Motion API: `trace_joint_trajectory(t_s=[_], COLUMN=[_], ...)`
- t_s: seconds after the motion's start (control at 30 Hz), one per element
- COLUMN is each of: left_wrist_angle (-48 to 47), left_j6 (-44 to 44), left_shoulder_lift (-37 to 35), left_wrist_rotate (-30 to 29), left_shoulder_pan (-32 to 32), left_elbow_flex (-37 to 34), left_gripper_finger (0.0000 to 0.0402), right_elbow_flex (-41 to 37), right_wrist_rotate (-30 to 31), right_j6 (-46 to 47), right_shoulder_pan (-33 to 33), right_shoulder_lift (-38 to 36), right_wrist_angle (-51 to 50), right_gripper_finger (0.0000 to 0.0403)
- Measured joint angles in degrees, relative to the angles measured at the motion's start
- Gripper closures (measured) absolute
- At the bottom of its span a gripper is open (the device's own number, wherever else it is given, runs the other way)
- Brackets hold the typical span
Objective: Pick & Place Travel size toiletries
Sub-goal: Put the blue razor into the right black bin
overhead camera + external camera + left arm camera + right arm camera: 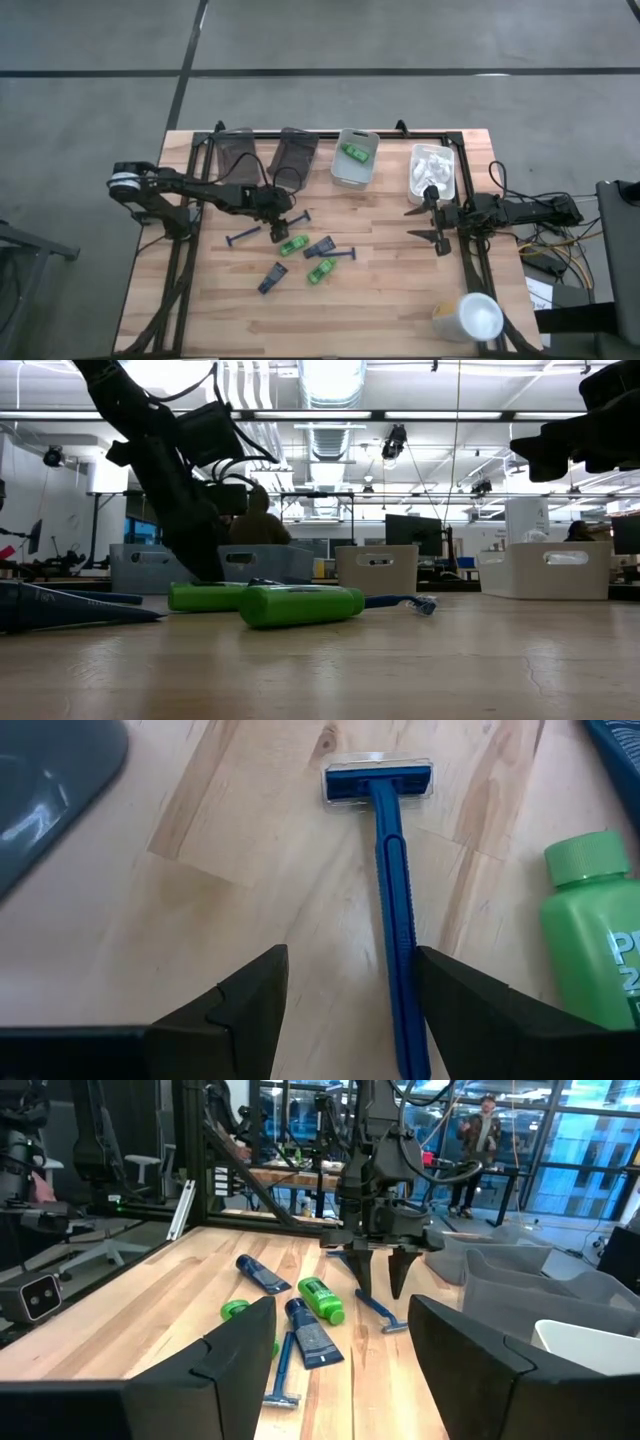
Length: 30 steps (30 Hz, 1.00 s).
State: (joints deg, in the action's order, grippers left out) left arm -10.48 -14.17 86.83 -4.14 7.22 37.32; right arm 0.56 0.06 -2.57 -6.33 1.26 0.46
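You are looking at the left gripper, which is hanging just above a blue razor at the centre-left of the high view. In the left wrist view the razor is lying flat on the wooden table, its handle running along the direction in which the fingers are pointing, with the head at the far end, in the upper middle of that frame. The handle is not sitting midway between the fingers — it is lying close against the inner edge of the finger at the lower right of that frame, so the coming closing is depending on this offset. The fingers are spread apart and are pinching nothing. A green bottle is lying just beside the razor, at the right edge of the same frame. This arm is clearly the nearer one; it is reaching in from the left edge of the high view, bent down toward the wood. The right gripper is waiting well apart at the centre-right, near the white bin, its fingers also spread and empty. The other toiletries are lying scattered in the lower middle of the high view.
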Motion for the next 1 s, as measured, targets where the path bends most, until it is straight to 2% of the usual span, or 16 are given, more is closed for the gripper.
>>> trace_joint_trajectory(t_s=[0.37, 0.4, 0.57, 0.67, 0.8, 1.0], left_wrist_angle=[-0.07, 0.01, 1.16, 4.78, 8.68, 8.61], left_j6=[-6.91, -7.61, -11.33, -11.76, -10.86, -3.01], left_shoulder_lift=[0.02, 0.03, 0.06, -0.12, -1.29, -1.78], left_wrist_rotate=[0.19, 0.14, -0.37, 2.46, 3.31, 0.46], left_shoulder_pan=[-0.62, -0.81, -1.56, -2.13, -2.85, -2.88], left_elbow_flex=[0.02, 0.02, 0.00, -0.02, 1.68, 3.67], left_gripper_finger=[0.0179, 0.0179, 0.0181, 0.0181, 0.0181, 0.0181], right_elbow_flex=[0.00, 0.00, 0.04, 0.04, 0.04, 0.04], right_wrist_rotate=[0.14, 1.55, 22.23, 29.70, 31.47, 31.50], right_j6=[-0.01, -0.35, -2.30, -2.32, -2.34, -2.36], right_shoulder_pan=[-0.02, -0.03, 0.01, 0.02, 0.00, -0.02], right_shoulder_lift=[0.02, 0.02, 0.00, -0.02, 0.07, 0.07], right_wrist_angle=[0.02, 0.27, 3.23, 3.33, 3.53, 3.49], right_gripper_finger=[0.0143, 0.0141, 0.0147, 0.0156, 0.0168, 0.0182])
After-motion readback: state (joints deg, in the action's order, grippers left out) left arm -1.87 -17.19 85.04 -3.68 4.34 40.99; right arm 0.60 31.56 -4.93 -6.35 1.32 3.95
